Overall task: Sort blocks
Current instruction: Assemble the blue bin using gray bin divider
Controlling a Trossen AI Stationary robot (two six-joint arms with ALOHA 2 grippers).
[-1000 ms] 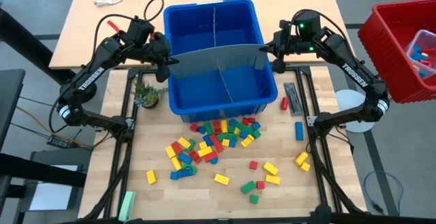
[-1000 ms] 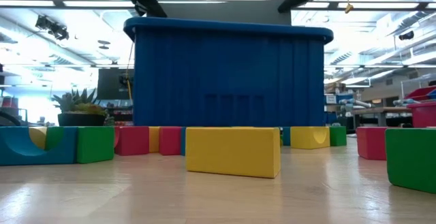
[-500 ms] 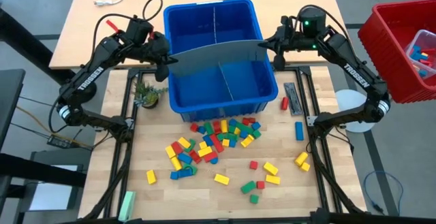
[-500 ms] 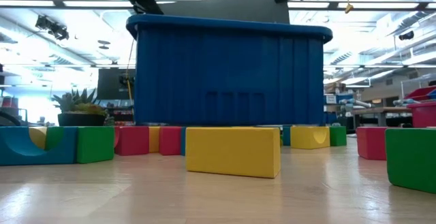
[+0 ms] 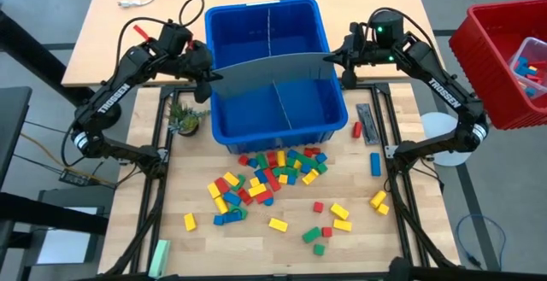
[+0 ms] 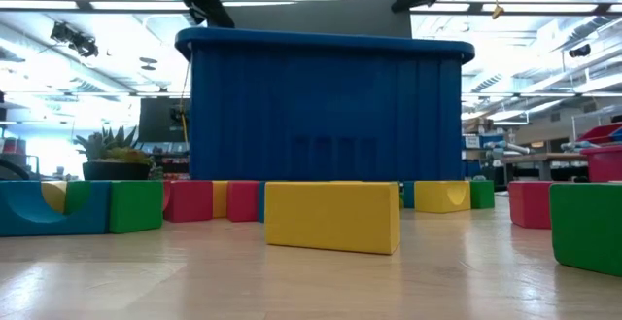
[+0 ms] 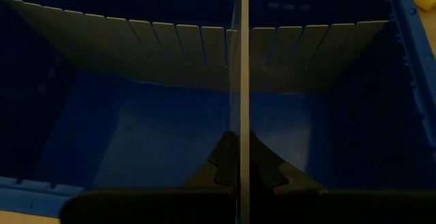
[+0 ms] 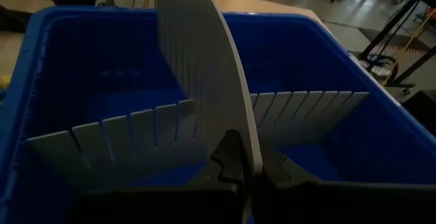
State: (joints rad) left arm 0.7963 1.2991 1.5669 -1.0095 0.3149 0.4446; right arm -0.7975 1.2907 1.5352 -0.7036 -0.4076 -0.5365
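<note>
Both grippers are clamped on one grey ridged panel (image 5: 272,66) that spans the blue bin (image 5: 224,123) from side to side: the left gripper (image 5: 208,74) pinches its end at the bin's left wall, the right gripper (image 5: 340,59) pinches the other end at the right wall, and each wrist view shows that arm's closed fingers with the thin panel edge between them. Compared with a second ago little has changed: the panel sits a touch higher at its right end, which rose slightly half a second back and has barely shifted since, while the left end has held its place, so the panel still rides above the bin's rim, as the low view shows, and is not seated. A second grey panel (image 7: 170,50) already stands inside the bin, running from its far wall to its near wall, and the held one crosses it. My judgement is that the arms are still fitting the divider that makes the bin's compartments, so sorting proper has not begun. Most of the blocks (image 5: 273,174) lie on the table in front of the bin's near wall, a dense cluster close to it and strays towards the table's near and right edges; none is in the bin.
</note>
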